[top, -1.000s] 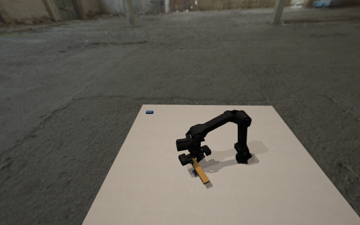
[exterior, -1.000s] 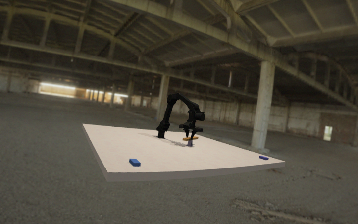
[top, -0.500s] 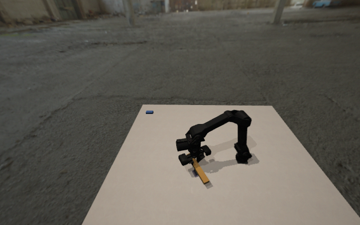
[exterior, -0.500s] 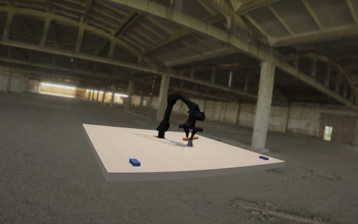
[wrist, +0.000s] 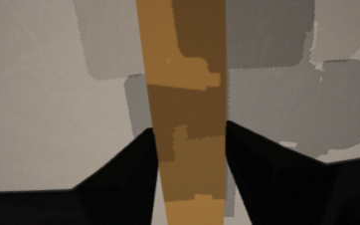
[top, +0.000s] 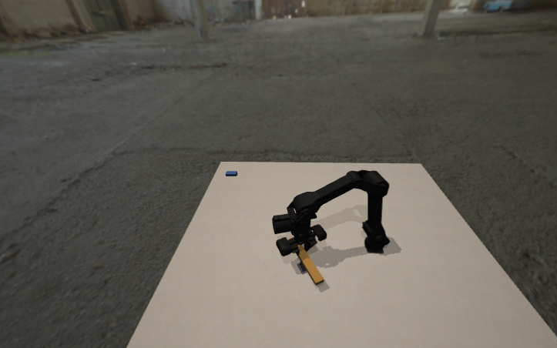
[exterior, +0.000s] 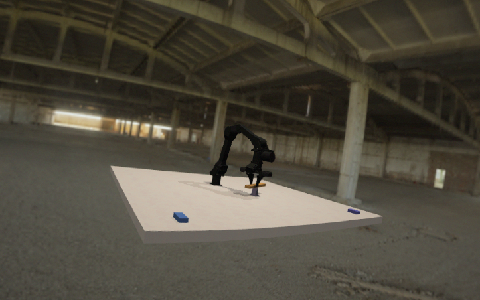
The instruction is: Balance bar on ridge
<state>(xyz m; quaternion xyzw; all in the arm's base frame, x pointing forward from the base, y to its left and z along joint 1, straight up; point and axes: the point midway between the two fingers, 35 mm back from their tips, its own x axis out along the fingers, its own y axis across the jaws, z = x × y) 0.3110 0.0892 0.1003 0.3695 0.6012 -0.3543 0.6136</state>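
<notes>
The gripper (exterior: pixel 255 182) is clamped on the orange bar (top: pixel 310 269), holding it roughly level above the small purple ridge (exterior: pixel 255 192) on the pale table (exterior: pixel 204 231). Whether bar and ridge touch cannot be told. The pick-up and carry appear done; what remains, by judgement, is seating the bar, confirming its balance, and opening the jaws.

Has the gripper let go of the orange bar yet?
No: in the wrist view the gripper has its black fingers pressed against both long sides of the orange bar, gripping it.
</notes>
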